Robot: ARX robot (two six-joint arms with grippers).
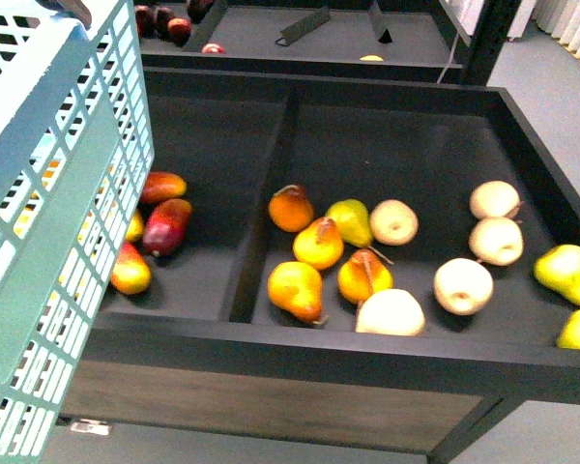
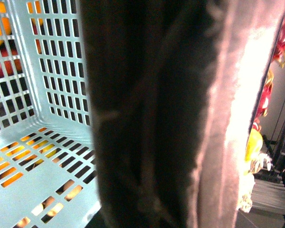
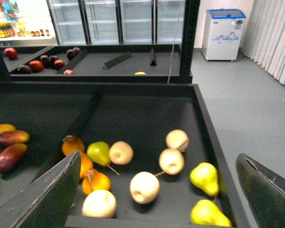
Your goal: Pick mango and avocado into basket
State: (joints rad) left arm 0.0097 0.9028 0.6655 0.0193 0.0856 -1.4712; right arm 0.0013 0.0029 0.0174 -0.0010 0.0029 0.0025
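Note:
The pale aqua basket (image 1: 48, 242) hangs tilted at the far left, over the left end of the black bin (image 1: 300, 343). My left gripper is shut on the basket. In the left wrist view the brown handle (image 2: 147, 118) fills the middle and hides the fingers, with the basket's slotted floor (image 2: 42, 180) beside it. Red and yellow-orange mangoes (image 1: 130, 271) lie in the bin's left compartment, right beside the basket wall. They also show as mangoes (image 3: 9, 156) in the right wrist view. My right gripper (image 3: 161, 199) is open above the right compartment, holding nothing. No avocado is in view.
The right compartment holds orange and green pears (image 1: 319, 242) and pale apples (image 1: 462, 285), with yellow-green pears (image 1: 565, 273) at the far right. A black divider (image 1: 266, 222) splits the bin. A second shelf (image 1: 300, 39) behind carries dark red fruit (image 1: 179, 29). Grey floor lies to the right.

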